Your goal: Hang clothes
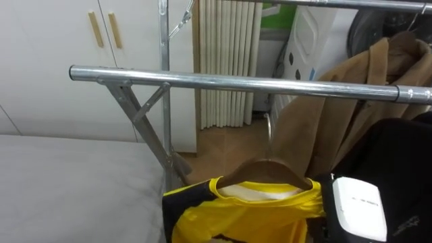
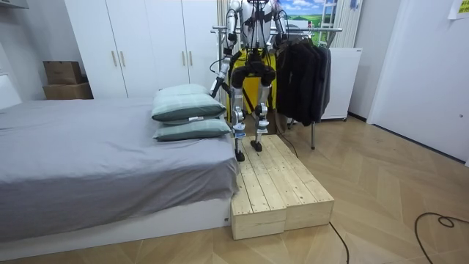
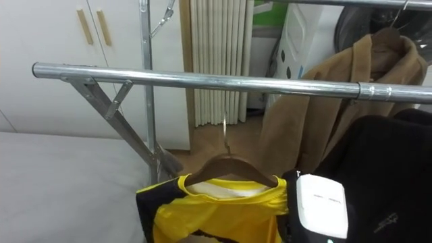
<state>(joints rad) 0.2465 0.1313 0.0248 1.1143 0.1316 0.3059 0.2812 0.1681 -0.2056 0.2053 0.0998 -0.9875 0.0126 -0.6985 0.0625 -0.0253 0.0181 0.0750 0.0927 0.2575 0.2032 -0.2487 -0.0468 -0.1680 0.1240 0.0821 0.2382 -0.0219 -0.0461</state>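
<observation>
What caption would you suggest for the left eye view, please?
Yellow shirt on a brown wooden hanger, hook below the silver metal rail, near a hanging tan coat.

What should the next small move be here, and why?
Probably lift the wooden hanger until its hook clears the rail, then set the hook over it. The yellow shirt is already on the hanger, the hook sits below the rail, and the stretch of rail above it is bare.
</observation>
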